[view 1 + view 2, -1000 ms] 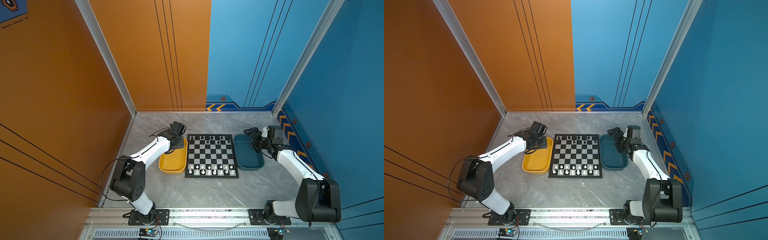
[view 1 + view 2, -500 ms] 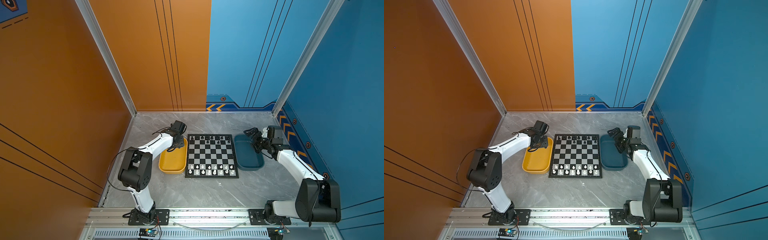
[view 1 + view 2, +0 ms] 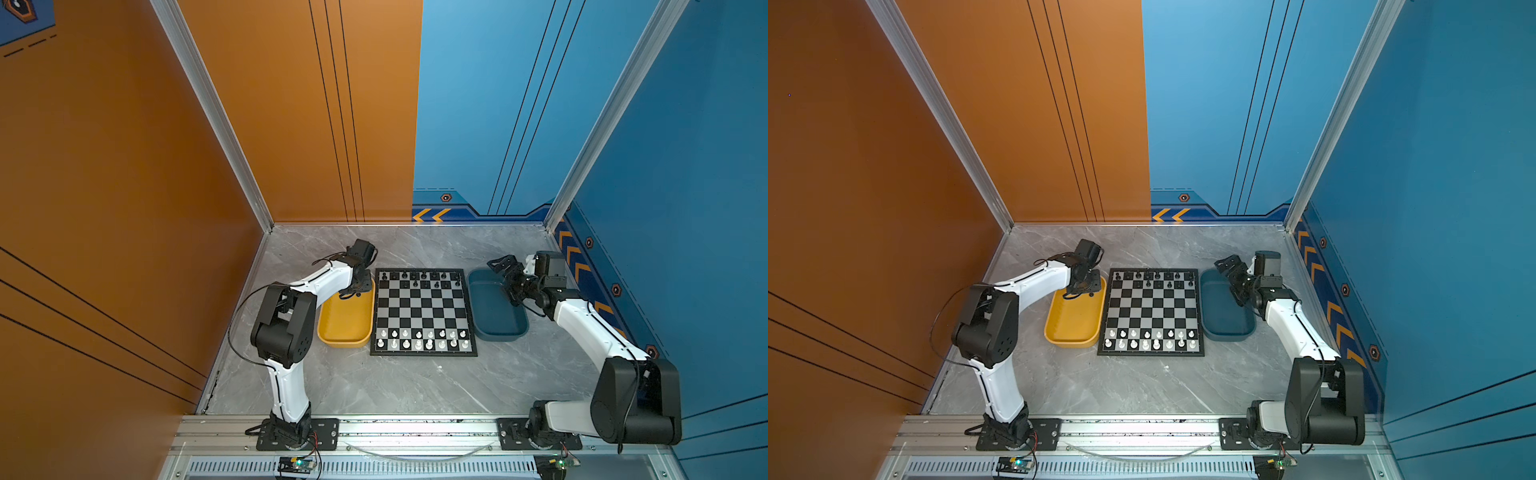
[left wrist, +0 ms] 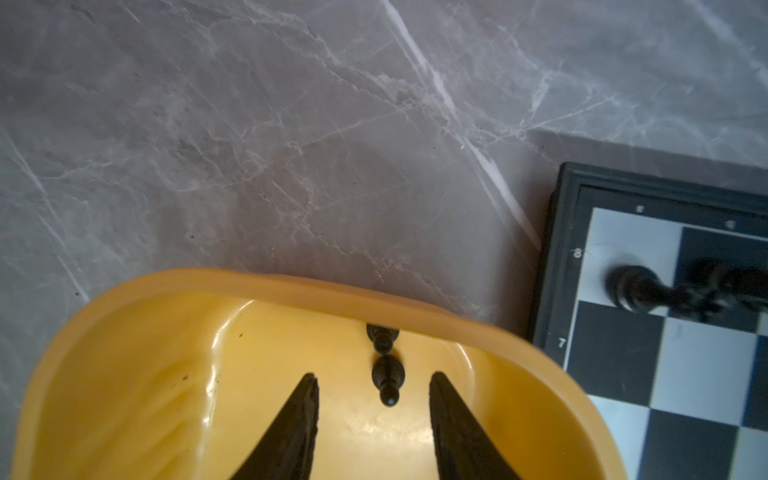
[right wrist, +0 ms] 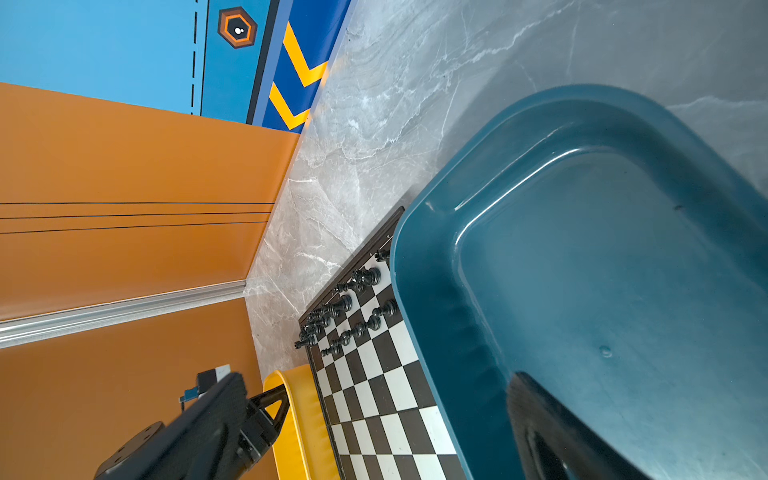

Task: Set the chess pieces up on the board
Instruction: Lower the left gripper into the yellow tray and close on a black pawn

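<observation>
The board (image 3: 422,309) (image 3: 1152,309) lies mid-table, with black chess pieces (image 3: 419,276) (image 5: 345,316) standing on its two far rows. One more black pawn (image 4: 387,376) rests on the floor of the yellow tray (image 3: 345,320) (image 4: 249,282) near its far wall. My left gripper (image 3: 357,286) (image 4: 372,376) hangs low over that end of the tray, open, and the pawn sits untouched at the mouth of the gap between the fingertips. My right gripper (image 3: 505,276) (image 5: 376,376) hovers open and empty over the far end of the dark blue tray (image 3: 496,316) (image 5: 602,270).
White chessmen (image 3: 422,338) fill the board's two near rows. The yellow tray touches the board's left edge, the blue tray its right edge. Orange and blue walls close in the table on three sides. A dark shape (image 4: 382,336) shows on the yellow tray's far wall.
The left arm's elbow has swung in toward the yellow tray while its gripper stayed over the tray's far end. The right arm has not moved.
</observation>
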Controlling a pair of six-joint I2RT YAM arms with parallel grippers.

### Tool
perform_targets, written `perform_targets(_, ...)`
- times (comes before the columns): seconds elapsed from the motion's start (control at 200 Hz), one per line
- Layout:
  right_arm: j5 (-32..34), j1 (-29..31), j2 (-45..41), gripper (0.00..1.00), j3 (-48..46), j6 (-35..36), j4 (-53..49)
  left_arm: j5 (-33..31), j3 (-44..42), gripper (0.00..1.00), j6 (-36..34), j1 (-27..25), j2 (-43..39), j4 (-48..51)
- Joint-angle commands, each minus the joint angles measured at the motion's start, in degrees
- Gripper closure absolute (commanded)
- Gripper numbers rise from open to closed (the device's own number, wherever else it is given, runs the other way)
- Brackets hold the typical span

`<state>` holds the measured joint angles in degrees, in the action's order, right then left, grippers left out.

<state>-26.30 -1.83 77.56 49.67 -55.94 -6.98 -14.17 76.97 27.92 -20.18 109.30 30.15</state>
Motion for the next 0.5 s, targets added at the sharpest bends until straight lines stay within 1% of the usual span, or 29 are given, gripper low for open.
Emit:
perform_targets(0.0,1.2,0.0,0.8,0.00,1.7,0.7,-1.1,-0.4,2.2,0.56,-1.0,0.5,1.0,0.3)
perform_targets(0.305,0.8,0.0,0.9,0.00,1.7,0.6,-1.2,-1.2,4.0,0.63,-1.8,0.6,3.4,1.0)
perform_targets(0.496,0.9,-0.1,0.4,0.00,1.5,0.7,-1.3,-1.6,5.3,0.65,-2.3,0.6,4.7,1.6)
